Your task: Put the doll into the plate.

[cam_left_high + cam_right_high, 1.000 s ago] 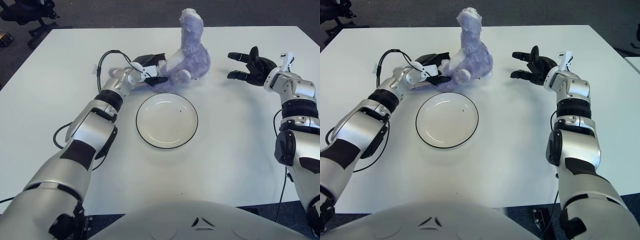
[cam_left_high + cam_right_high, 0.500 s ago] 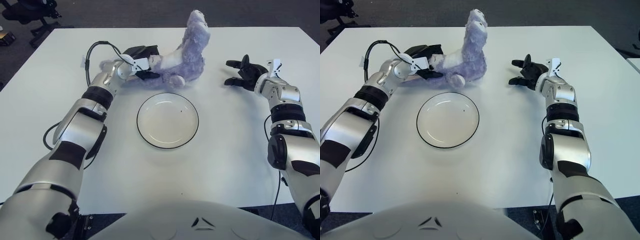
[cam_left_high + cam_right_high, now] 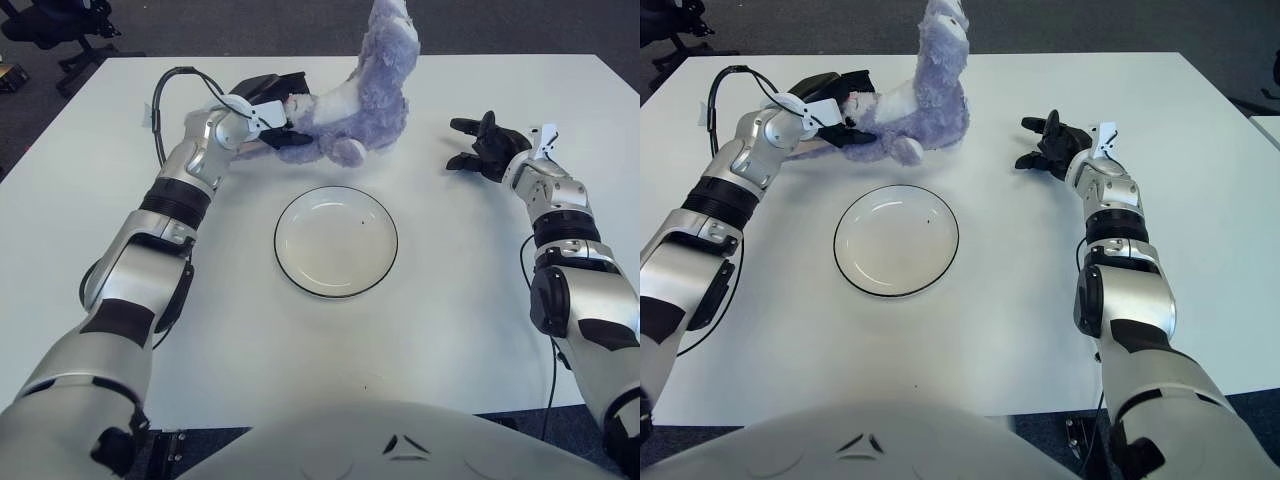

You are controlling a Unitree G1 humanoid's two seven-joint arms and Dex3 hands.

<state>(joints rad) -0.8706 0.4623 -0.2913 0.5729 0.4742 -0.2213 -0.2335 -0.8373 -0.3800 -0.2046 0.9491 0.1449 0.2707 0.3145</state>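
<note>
Since earlier frame, my left hand [image 3: 268, 110] lifted doll [image 3: 355, 95] higher beyond plate [image 3: 335, 241], fingers clamped on head for carrying; right hand [image 3: 487, 146] spread, empty.

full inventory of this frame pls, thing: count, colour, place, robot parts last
doll: 1, lilac plush, far centre of the table, behind the plate, gripped at its left end
plate: 1, white with dark rim, table centre, nothing in it
table: 1, white, fills most of the view
office chair: 1, black, on the floor beyond the table's far-left corner
cable: 1, black, looped by the left forearm
left hand: 1, black fingers, closed on the doll's left end
right hand: 1, black fingers spread, holding nothing, right of the doll
</note>
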